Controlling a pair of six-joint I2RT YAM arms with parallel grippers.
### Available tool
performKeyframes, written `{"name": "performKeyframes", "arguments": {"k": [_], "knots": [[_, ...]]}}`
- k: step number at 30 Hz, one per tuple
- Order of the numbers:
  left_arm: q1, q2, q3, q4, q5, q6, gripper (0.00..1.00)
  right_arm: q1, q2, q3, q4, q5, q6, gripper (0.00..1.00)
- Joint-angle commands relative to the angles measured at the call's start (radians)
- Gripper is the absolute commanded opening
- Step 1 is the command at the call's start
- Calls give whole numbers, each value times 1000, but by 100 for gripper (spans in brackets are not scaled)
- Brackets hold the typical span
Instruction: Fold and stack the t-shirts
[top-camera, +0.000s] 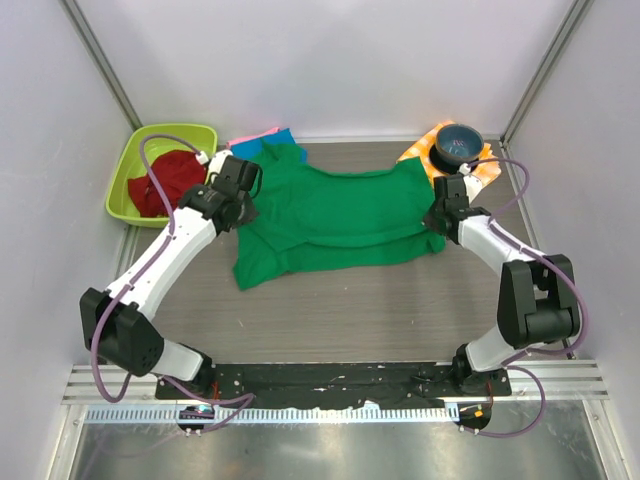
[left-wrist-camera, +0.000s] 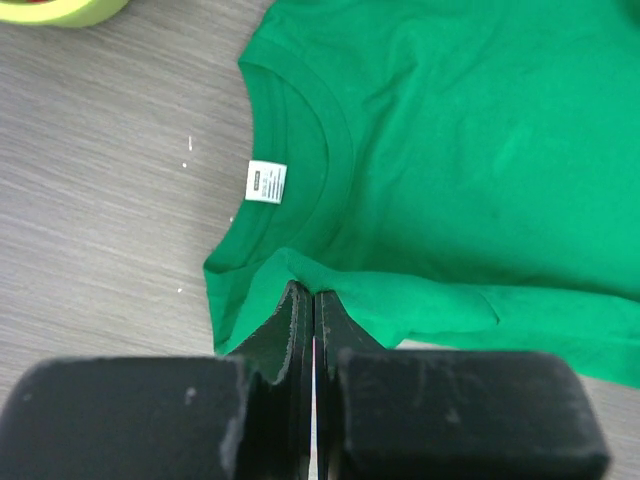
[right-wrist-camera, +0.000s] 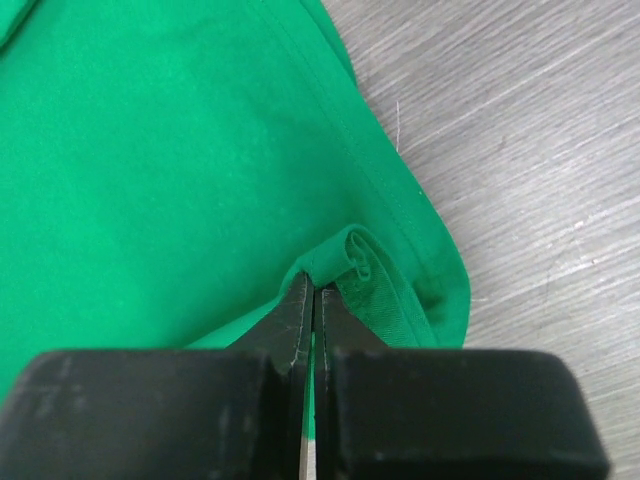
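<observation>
Top view: green t-shirt (top-camera: 335, 210) is spread sideways mid-desk (top-camera: 400, 310), collar end toward the left and hem end toward the right. A long strip along its near side looks doubled over. The left end effector (top-camera: 238, 205) sits on the collar-side edge and the right end effector (top-camera: 443, 215) on the hem-side edge. One at each end probably keeps the cloth taut and level for a lengthwise fold. The blue t-shirt (top-camera: 287, 134) and pink t-shirt (top-camera: 250, 139) peek out behind it at the back edge, out of the folding area. The green bin (top-camera: 140, 150) at back left holds a red cloth (top-camera: 160, 190). The checked cloth (top-camera: 490, 165) lies at back right with a dark bowl (top-camera: 458, 143) on it.

Left wrist: fingers are pressed together with only a sliver of gap, pinching a ridge of green cloth just below the collar (left-wrist-camera: 335, 150), near the white label (left-wrist-camera: 266, 181). The grip is at the shoulder line, likely so that corner carries over cleanly.

Right wrist: fingers are likewise clamped together on a small rolled pucker of fabric beside the stitched hem. The cloth around the pinch is raised off the desk, bunching up toward the fingers.

Judgement: fold in progress, stacking not yet started.
</observation>
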Motion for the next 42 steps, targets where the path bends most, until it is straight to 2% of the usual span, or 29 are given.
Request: {"name": "performKeyframes", "arguments": {"k": [1, 14, 24, 30, 31, 32, 33, 34, 35, 36, 39, 41, 42], "knots": [[21, 58, 90, 53, 26, 40, 0, -5, 34, 66, 56, 15, -19, 1], [23, 389, 343, 54, 165, 99, 0, -5, 96, 109, 68, -1, -15, 1], [26, 583, 503, 25, 117, 116, 0, -5, 155, 141, 83, -5, -13, 1], [38, 641, 587, -8, 87, 108, 0, -3, 234, 178, 95, 4, -28, 1], [41, 650, 592, -12, 74, 103, 6, -3, 246, 187, 95, 2, -34, 1], [43, 655, 593, -15, 60, 100, 21, -5, 260, 199, 103, -2, -39, 1], [41, 660, 598, -33, 41, 88, 42, -3, 284, 204, 135, -10, -44, 1], [43, 667, 604, -47, 22, 79, 93, -3, 297, 207, 151, -24, -50, 1], [43, 669, 605, -80, -14, 68, 100, -5, 310, 233, 152, -21, -62, 2], [43, 664, 604, -96, -28, 45, 100, -2, 335, 244, 160, -13, -68, 20], [43, 583, 500, -70, -57, 1, 100, 0, 353, 257, 206, 8, -88, 46], [41, 463, 351, -1, -26, -50, 100, 7, 326, 242, 247, 22, -96, 49], [37, 412, 296, 19, -13, -71, 100, 14, 306, 236, 247, 39, -100, 55]]}}
